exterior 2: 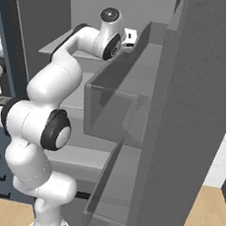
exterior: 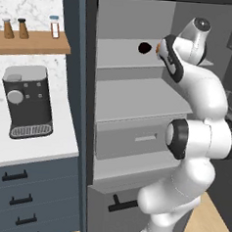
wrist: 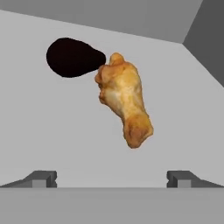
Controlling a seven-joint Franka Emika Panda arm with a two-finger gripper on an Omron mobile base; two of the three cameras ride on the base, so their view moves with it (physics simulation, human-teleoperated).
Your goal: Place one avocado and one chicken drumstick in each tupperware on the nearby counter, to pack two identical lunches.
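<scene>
A tall grey fridge (exterior: 133, 114) stands open, with flat grey shelves and a drawer inside; its open door (exterior 2: 184, 118) carries grey bins on the inner side. To the left of the fridge there is a white marble wall (exterior: 27, 4) with a brown wooden wall shelf (exterior: 32, 42), which carries two brown shakers (exterior: 15, 28) and a small jar (exterior: 55, 27). Below it, a black coffee machine (exterior: 27, 101) stands above slate-blue drawers (exterior: 29, 195) with black bar handles. The floor (exterior: 214, 218) is light wood.
</scene>
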